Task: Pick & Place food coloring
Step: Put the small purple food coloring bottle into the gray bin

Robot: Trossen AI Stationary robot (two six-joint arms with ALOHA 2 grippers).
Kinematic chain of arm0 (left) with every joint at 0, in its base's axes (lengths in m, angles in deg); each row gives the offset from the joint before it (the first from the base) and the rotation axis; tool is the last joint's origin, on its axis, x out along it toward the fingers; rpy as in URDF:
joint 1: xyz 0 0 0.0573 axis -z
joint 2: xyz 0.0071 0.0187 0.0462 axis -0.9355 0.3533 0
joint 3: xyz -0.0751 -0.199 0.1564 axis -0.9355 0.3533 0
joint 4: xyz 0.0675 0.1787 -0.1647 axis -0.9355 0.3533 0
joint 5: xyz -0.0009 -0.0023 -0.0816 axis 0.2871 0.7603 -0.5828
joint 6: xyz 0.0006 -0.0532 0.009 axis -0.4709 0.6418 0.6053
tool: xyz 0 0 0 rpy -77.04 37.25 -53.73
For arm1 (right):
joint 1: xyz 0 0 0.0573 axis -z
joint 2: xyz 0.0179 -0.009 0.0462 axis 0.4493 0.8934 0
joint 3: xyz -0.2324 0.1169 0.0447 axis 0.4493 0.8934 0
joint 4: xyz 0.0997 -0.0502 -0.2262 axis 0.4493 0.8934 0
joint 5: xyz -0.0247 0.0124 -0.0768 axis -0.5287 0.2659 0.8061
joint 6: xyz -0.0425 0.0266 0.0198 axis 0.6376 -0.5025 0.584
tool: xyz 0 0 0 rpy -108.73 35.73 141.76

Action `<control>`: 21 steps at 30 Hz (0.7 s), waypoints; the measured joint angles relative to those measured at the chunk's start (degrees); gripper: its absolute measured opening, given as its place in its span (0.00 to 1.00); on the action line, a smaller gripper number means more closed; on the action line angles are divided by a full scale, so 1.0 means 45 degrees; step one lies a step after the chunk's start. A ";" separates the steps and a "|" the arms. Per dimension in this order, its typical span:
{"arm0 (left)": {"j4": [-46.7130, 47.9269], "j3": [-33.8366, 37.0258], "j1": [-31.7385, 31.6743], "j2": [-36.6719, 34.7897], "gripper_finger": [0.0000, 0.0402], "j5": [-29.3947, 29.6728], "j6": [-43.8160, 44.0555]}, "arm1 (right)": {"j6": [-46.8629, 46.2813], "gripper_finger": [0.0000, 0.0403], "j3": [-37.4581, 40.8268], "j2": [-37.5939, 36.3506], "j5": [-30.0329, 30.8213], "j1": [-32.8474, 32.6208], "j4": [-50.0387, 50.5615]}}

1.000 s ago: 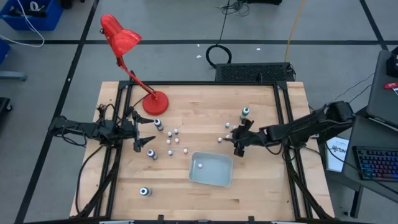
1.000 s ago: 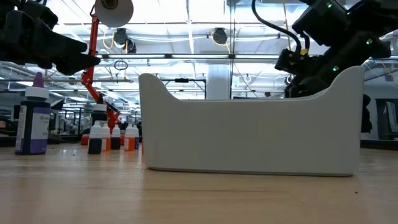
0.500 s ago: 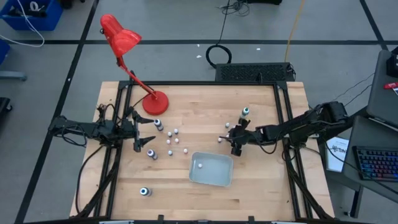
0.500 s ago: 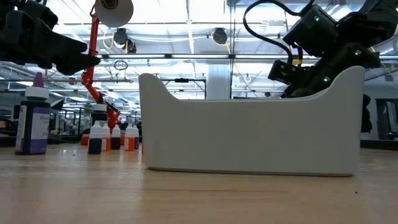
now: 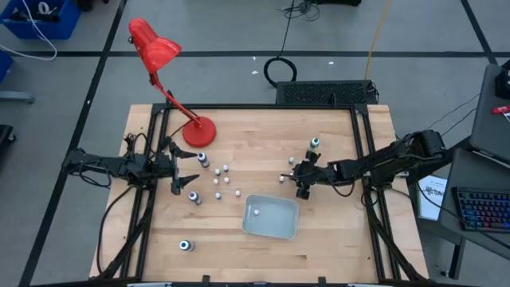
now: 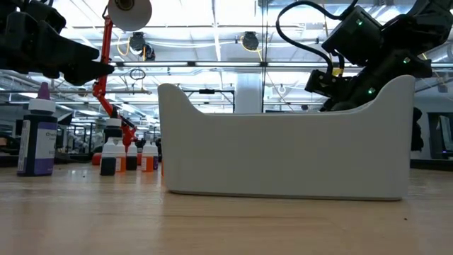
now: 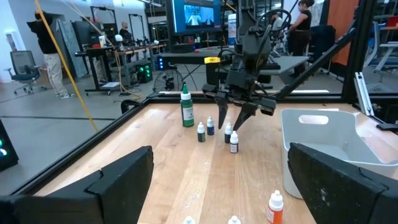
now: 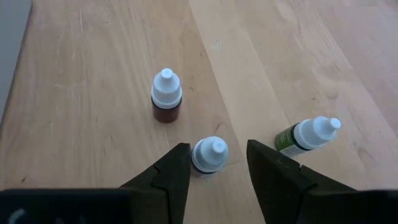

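Vial (image 8: 209,154) stands upright, cap skyward, between the right pincer's (image 8: 216,163) parted, untouching fingers.

Right arm reaches in from right side, wrist angled down, right gripper (image 5: 302,190) low over table, fingers (image 8: 171,176) parted, nothing clamped. Left arm waits at left side, left gripper (image 5: 187,181) spread wide, empty.

The whole table (image 5: 263,247) is seen from straight above in the high view. In the low view, the table top is seen level and close in front of the tray (image 6: 283,152). The left wrist view is aimed across the table at the right arm. The boards are looked down on closely in the right wrist view. The tray is shared by all four views
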 joint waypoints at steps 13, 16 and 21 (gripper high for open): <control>0.0000 0.0000 0.0000 0.0001 0.91 0.0000 0.0002 | 0.0015 0.39 0.0000 0.0000 0.0000 0.0317 -0.0010; 0.0000 0.0001 0.0005 -0.0001 0.91 0.0000 0.0004 | 0.0015 0.40 0.0000 0.0002 -0.0006 0.0380 -0.0010; 0.0004 0.0003 0.0004 0.0001 0.91 0.0000 0.0000 | 0.0000 0.37 -0.0005 0.0029 -0.0626 0.0500 -0.0019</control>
